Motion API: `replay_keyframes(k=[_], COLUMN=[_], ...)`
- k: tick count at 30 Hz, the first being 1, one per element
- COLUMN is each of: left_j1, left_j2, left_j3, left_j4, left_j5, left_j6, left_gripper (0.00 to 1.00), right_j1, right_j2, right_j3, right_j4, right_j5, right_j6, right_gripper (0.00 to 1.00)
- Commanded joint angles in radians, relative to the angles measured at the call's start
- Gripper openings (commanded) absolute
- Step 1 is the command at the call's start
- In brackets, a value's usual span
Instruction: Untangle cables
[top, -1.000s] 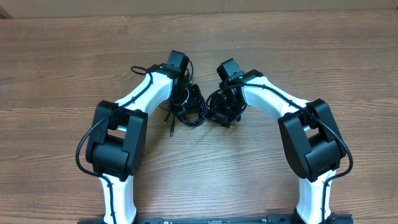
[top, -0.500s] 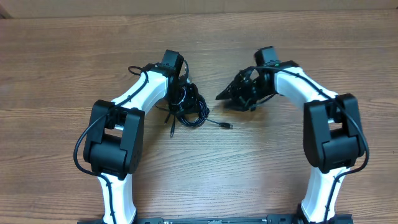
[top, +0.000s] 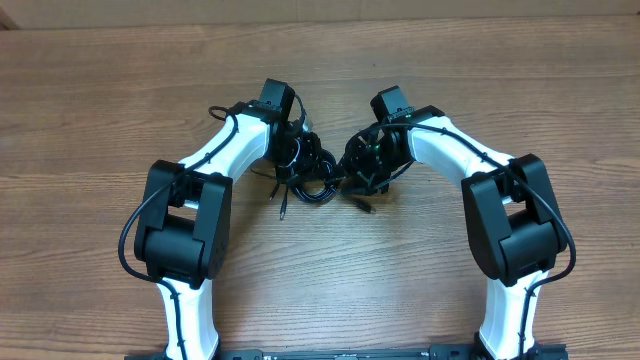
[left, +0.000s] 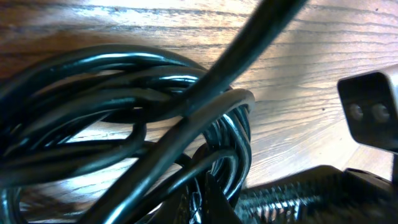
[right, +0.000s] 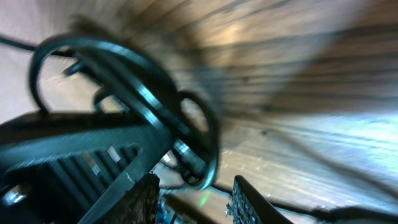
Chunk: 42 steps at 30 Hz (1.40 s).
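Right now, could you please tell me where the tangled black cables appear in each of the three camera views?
Overhead: the cables lie in a bundle near the picture's centre.
Left wrist: the cables fill the left and middle, very close up.
Right wrist: the cables show as blurred loops, left of centre.
Shared landmark: the wooden table, seen behind the cables in every view.

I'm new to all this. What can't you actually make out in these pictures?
Overhead: the left tool sits among the cables under its own arm, so any grip is hidden.
Left wrist: the cables fill the left and middle of the frame and run off its edges; no plug ends show.
Right wrist: motion blur smears the right tool and a cable loop; a grip cannot be judged.
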Motion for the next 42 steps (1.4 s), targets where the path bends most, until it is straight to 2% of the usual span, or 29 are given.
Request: replay_keyframes(k=[1,4,9,14,20,24,27,33,35,39,42], left_j1=[-0.001,-0.001,-0.001,-0.001,0.011,0.016,-0.005,-0.08,-0.097,-0.101,-0.1], left_j2=[0.011,0.011,0.011,0.011,0.011,0.012,0.012,0.012,0.012,0.012,0.012], left_j3=[0.02,0.02,0.02,0.02,0.02,0.019,0.015,-0.005,-0.005,-0.005,-0.005], left_j4=[0.003,0.002,-0.001,-0.004,0.0,-0.004,-0.007,0.001,0.013,0.05,0.057], left_j5=[0.072,0.075,0.095,0.125,0.143,0.066,0.03,-0.115,-0.154,-0.18,-0.201], left_j6=[0.002,0.001,0.002,0.001,-0.003,-0.007,-0.021,-0.074,-0.083,-0.11,-0.123], left_gripper=[0.04,0.04,0.04,0.04,0.04,0.04,0.13,0.17,0.17,0.09,0.09], right_j1=[0.018,0.018,0.018,0.02,0.023,0.024,0.026,0.026,0.026,0.026,0.026], right_j2=[0.002,0.002,0.002,0.002,0.002,0.002,0.002,0.002,0.002,0.002,0.002], right_j3=[-0.005,-0.005,-0.005,-0.006,-0.036,-0.051,-0.052,-0.052,-0.052,-0.052,-0.052], right_j4=[0.001,0.001,0.044,0.034,0.031,0.034,0.031,0.031,0.031,0.031,0.031], right_j5=[0.115,0.148,0.177,0.2,0.275,0.265,0.264,0.264,0.264,0.264,0.264], right_j6=[0.053,0.053,0.08,0.097,0.05,0.047,0.047,0.047,0.047,0.043,0.043], right_gripper=[0.36,0.3,0.3,0.04,0.04,0.04,0.04,0.04,0.04,0.04,0.04])
